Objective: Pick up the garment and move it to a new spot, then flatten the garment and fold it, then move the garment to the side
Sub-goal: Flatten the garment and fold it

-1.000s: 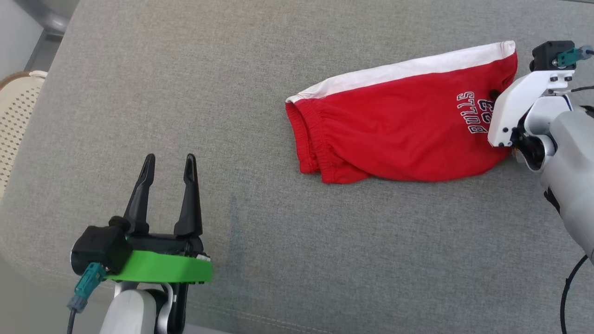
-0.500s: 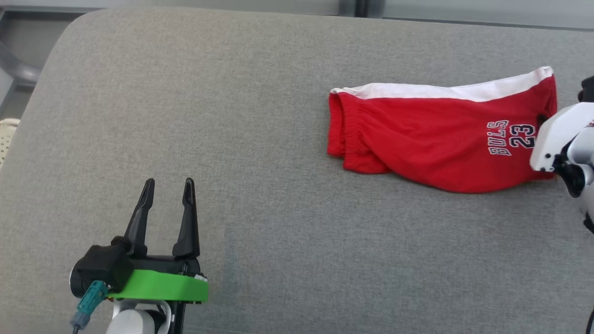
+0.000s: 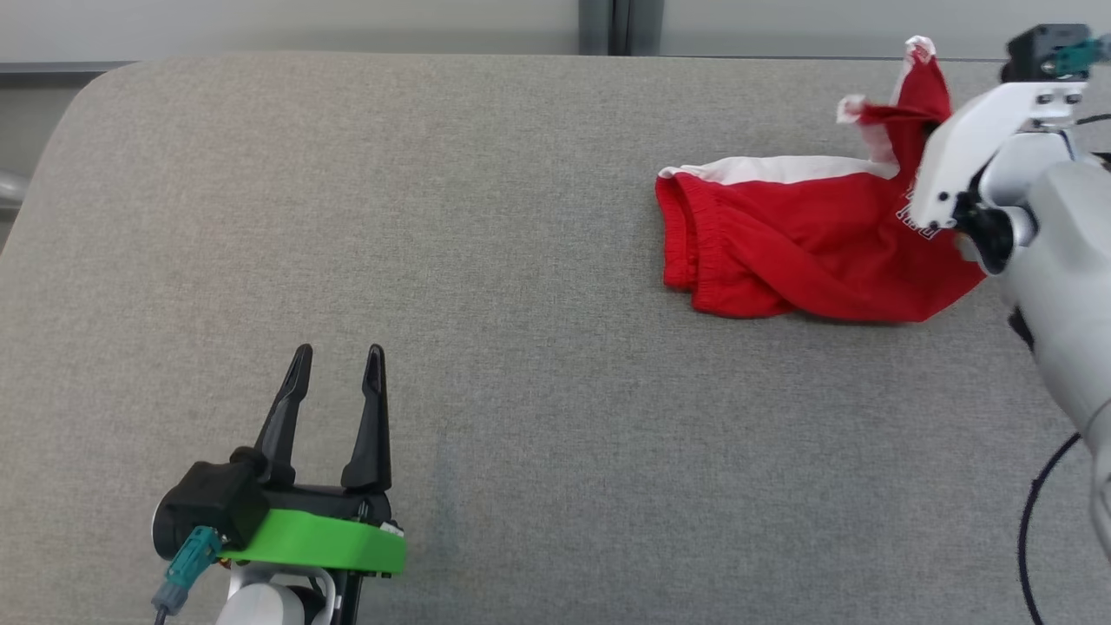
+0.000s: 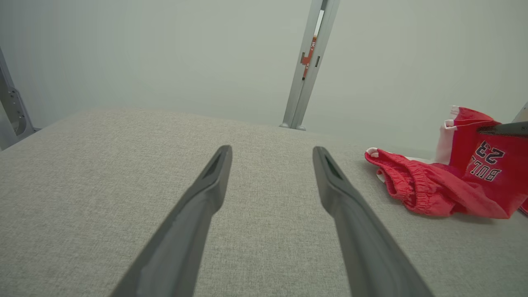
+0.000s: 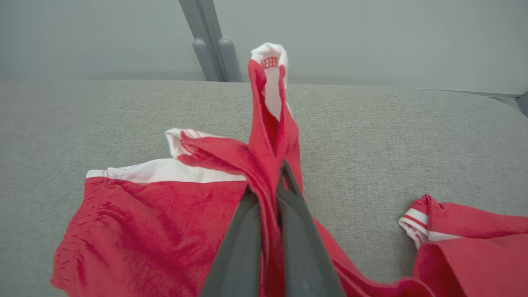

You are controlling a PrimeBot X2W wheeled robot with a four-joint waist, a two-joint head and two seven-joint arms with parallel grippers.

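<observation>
Grey cushion (image 3: 434,260) carries the red garment (image 3: 781,252), a metal post (image 3: 612,26) standing behind.

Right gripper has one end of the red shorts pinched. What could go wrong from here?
1. The right gripper holds just a narrow twist of the red shorts; it may slip out.
2. Their other end lies on the cushion, so it could drag and bunch.
3. The left gripper stands open, far off, giving no support.

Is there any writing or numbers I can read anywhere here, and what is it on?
"BULLS": printed on the red shorts, upside down in the left wrist view.
"23": same shorts, next to it.
The orange tag on the grey post: too small to read.
</observation>
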